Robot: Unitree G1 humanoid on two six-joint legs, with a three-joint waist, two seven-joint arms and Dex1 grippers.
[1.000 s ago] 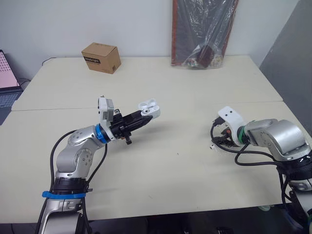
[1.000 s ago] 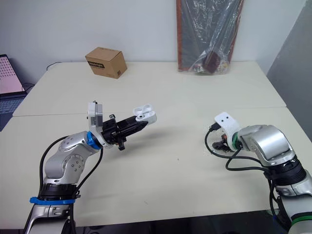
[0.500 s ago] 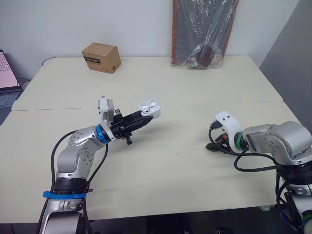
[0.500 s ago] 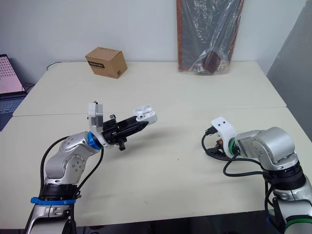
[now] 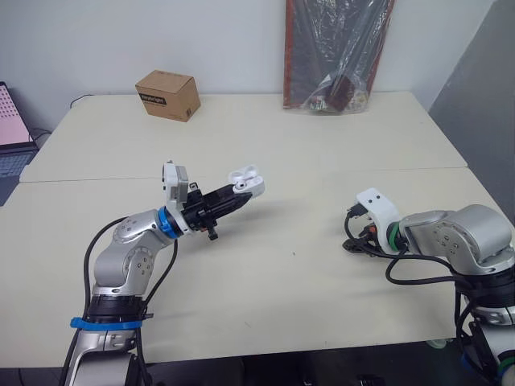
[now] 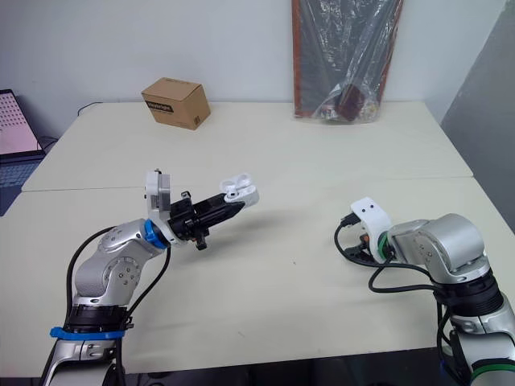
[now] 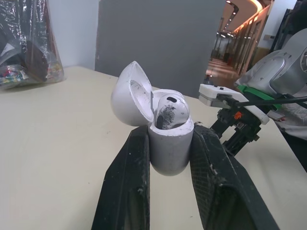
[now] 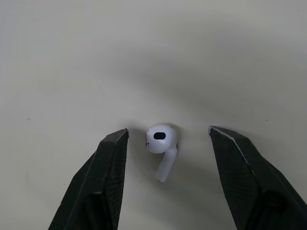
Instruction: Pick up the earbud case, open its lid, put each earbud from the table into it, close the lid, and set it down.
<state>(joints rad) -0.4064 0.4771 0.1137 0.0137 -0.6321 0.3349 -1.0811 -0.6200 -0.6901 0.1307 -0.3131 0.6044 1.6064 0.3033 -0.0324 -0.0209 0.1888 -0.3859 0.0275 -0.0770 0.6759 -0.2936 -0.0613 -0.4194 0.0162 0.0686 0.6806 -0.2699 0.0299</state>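
My left gripper point(image 7: 168, 143) is shut on the white earbud case point(image 7: 168, 143), held above the table with its lid point(image 7: 130, 93) swung open; one earbud point(image 7: 171, 110) sits inside. The case point(image 5: 246, 182) hangs over the table's middle left. A second white earbud point(image 8: 162, 143) lies on the beige table point(image 5: 306, 153), directly between the open fingers point(image 8: 103, 172) of my right gripper point(image 8: 168, 132), which points down just above it. In the head views the right gripper point(image 6: 356, 245) sits low at the table's right side.
A small cardboard box point(image 5: 166, 94) stands at the back left. A dark plastic-wrapped board point(image 5: 334, 52) leans on the wall at the back. A laptop point(image 5: 12, 129) edges in at far left. A seam point(image 5: 386, 170) crosses the table.
The right arm has shifted slightly at the table's right side, its gripper staying low over the earbud. The left arm holds the open case still.
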